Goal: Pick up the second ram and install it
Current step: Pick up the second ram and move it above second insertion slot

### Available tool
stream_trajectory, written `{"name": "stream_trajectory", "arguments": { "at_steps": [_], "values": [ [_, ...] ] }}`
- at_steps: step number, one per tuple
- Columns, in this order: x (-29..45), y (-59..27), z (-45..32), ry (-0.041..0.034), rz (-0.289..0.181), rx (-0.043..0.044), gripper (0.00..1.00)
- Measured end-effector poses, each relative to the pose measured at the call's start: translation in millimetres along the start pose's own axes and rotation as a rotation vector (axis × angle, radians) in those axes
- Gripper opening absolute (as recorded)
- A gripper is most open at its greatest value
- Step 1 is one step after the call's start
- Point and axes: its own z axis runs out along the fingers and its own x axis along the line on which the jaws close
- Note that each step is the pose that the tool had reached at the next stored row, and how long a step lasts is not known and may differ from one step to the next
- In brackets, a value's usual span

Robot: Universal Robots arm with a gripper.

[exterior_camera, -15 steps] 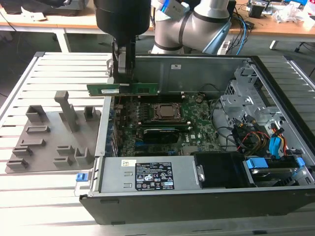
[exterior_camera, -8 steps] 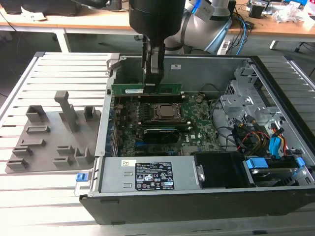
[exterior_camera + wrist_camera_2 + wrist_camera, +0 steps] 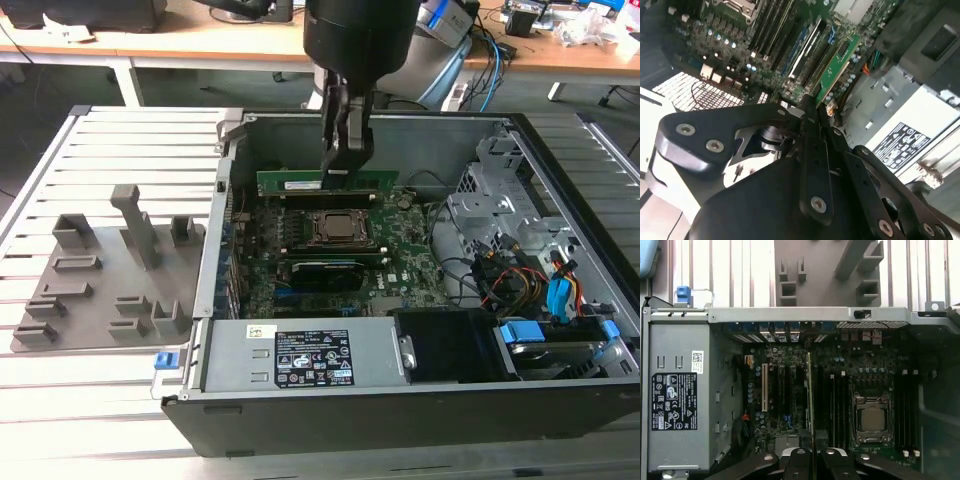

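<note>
Here, the end effector (image 3: 338, 172), closed narrow on the second ram (image 3: 300, 183), holds the green stick on edge over the motherboard (image 3: 410, 265), just beyond the CPU socket (image 3: 337, 228) inside the open case (image 3: 400, 400). Both wrist views show the stick running parallel to the memory slots; whether it touches one cannot be told. Pick-up looks done, installation in hand. Seating likely calls for the edge true to an empty slot and even downward pressure.

Bright light, dim case (image 3: 400, 425), glaring table (image 3: 130, 135)
</note>
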Motion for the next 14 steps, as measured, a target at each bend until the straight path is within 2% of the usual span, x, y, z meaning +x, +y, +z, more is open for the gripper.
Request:
{"name": "stream_trajectory", "arguments": {
  "at_steps": [1,2,5,7,8,10,12,14],
  "values": [
    [0.0,-1.5,-0.1,-0.0188,0.001,-0.0002,0.14],
    [-0.1,-3.4,0.0,-0.0285,0.002,-0.0003,0.14],
    [-4.4,-16.6,0.6,-0.0289,0.004,-0.0016,0.14],
    [-17.9,-28.0,1.3,-0.0288,0.004,-0.003,0.14],
    [-22.5,-31.0,1.6,-0.0291,0.004,-0.003,0.14],
    [-27.0,-35.2,2.0,-0.0289,0.004,-0.0032,0.14],
    [-35.1,-43.9,2.9,-0.0289,0.004,-0.0038,0.14],
    [-37.9,-47.5,3.2,-0.029,0.004,-0.0039,0.14]
  ]
}}
